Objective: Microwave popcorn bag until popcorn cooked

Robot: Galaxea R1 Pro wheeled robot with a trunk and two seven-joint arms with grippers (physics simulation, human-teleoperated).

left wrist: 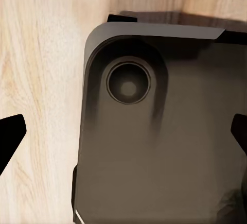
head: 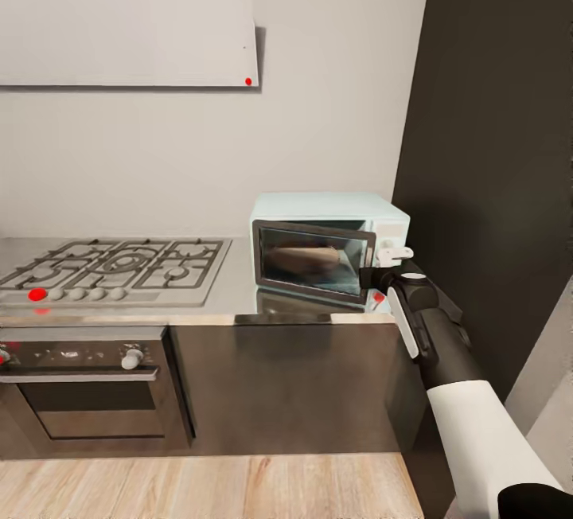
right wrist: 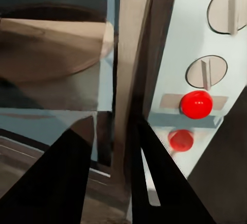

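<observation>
popcorn bag (head: 306, 259) looked to be already inside the microwave (head: 330, 250): a tan-brown blurred shape showed through the dark glass door (head: 313, 263) in the head view, and the right wrist view showed the same tan form behind the glass. label not readable, so that id is a judgement.

microwave sat on the countertop (head: 239, 284), right of the gas hob (head: 111, 268), near the dark wall panel. door looked slightly ajar, free edge swung out a little toward the robot; can't say by how much.

right gripper (right wrist: 116, 172) was at the door's free edge, fingers narrowly apart with the grey door frame (right wrist: 128, 80) running between them. whether they were pinching it or just straddling, can't tell. control panel just beside: two knobs (right wrist: 207, 72) and a red button (right wrist: 195, 104).

left gripper (left wrist: 123, 136) was parked low, jaws wide, nothing in them, over the robot's dark base (left wrist: 164, 131) and the wood floor (left wrist: 41, 80).

step in hand, as i read it: closing the door. next move calls for pushing the edge flush, backing the fingers off, then reaching over to the red button to start heating.
</observation>
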